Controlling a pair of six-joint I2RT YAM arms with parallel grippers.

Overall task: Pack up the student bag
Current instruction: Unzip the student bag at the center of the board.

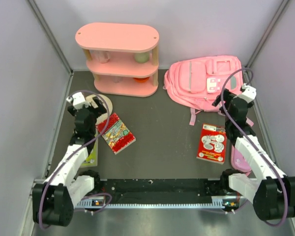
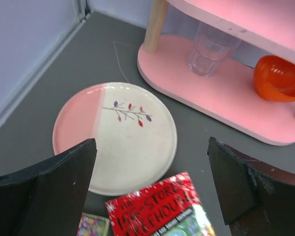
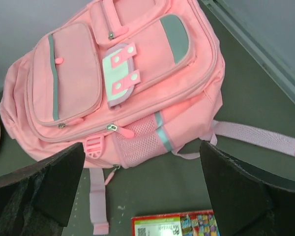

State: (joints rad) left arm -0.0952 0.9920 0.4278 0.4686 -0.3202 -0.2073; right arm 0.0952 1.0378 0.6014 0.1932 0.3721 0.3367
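Note:
The student bag (image 1: 204,81) is a pink backpack lying front-up at the back right of the table, with its pocket zips closed. In the right wrist view the bag (image 3: 118,78) fills the upper frame, its straps trailing on the table. My right gripper (image 1: 232,100) hovers over the bag's near edge. It (image 3: 142,182) is open, with nothing between the fingers. My left gripper (image 1: 87,109) is at the left, above a plate and a red book (image 1: 116,132). It (image 2: 152,182) is open and empty too.
A pink three-tier shelf (image 1: 119,59) stands at the back left, holding a glass (image 2: 210,49) and an orange bowl (image 2: 278,78). The pink-and-white plate (image 2: 120,135) lies before it. A second red book (image 1: 212,142) and a pink pencil case (image 1: 239,160) lie at the right. A colourful flat item (image 2: 93,225) lies beside the left book.

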